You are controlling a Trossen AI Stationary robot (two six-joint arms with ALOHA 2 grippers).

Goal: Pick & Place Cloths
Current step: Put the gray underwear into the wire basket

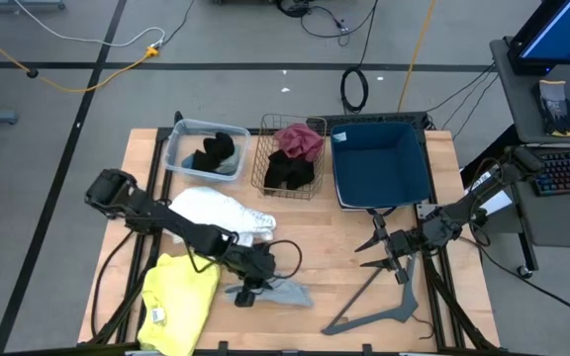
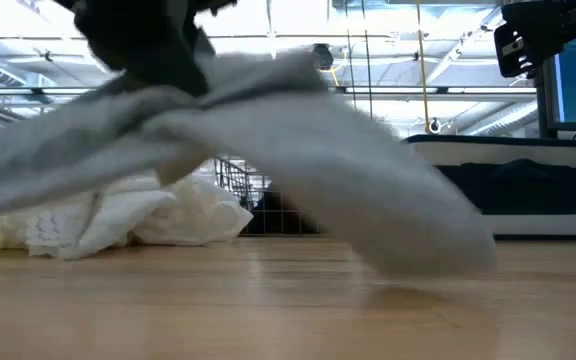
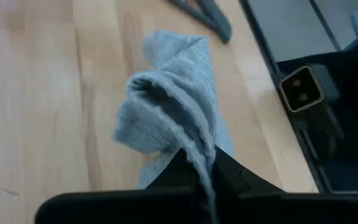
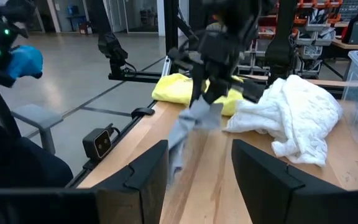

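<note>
My left gripper is shut on the grey cloth near the table's near edge, to the right of the yellow cloth. The white cloth lies heaped behind them on the table. A black cloth sits in the clear bin. The maroon cloth lies on another black piece in the wire basket. My right gripper is open and hovers in front of the blue bin, touching nothing. A blue-grey cloth lies beside the black one in the clear bin. My left gripper pinches a bunched fold of the grey cloth between its two fingers, coming from above and slanting down. The cloth hangs slack below the fingers in several folds. Its trailing end reaches down to the tabletop or close to it.
A grey plastic hanger lies at the near right, in front of my right gripper. Bins and the basket line the far edge. Bare wood shows in the middle of the table. Cables and a desk with a keyboard stand beyond the right edge.
</note>
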